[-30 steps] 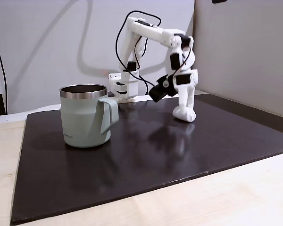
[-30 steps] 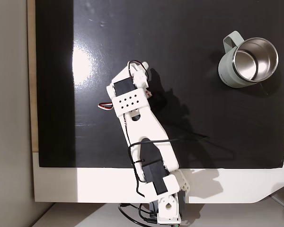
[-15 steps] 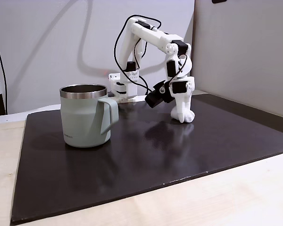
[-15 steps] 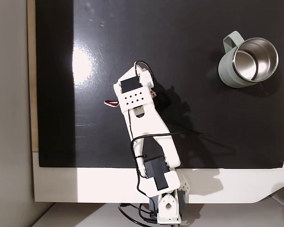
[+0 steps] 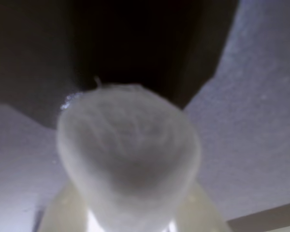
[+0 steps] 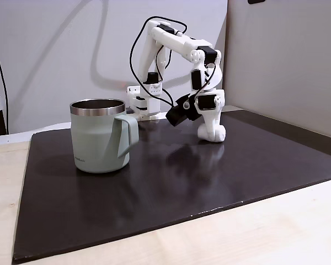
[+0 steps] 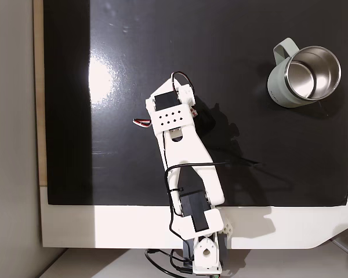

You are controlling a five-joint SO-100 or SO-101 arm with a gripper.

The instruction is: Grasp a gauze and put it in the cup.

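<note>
A soft white gauze (image 5: 128, 154) sits blurred at the centre of the wrist view, between pale fingers (image 5: 198, 208) at the bottom edge. From the side, my gripper (image 6: 212, 133) points straight down at the black mat, shut on the gauze, which forms a rounded white wad at its tip, low over the mat or touching it. From above, the wrist covers the gripper (image 7: 178, 95). The sage-green cup (image 6: 98, 139) stands upright on the mat with its steel inside bare; from above the cup (image 7: 277, 88) is at the far right, well away from the gripper.
The black mat (image 6: 171, 182) lies on a pale wooden table (image 6: 254, 237). The arm's base (image 6: 142, 102) and cables stand at the back by a white wall. From above, the mat (image 7: 220, 46) stretches open between gripper and cup.
The arm has come down a little. The gripper has slid left in the side view and right, toward the cup's side, in the view from above. The cup has not moved.
</note>
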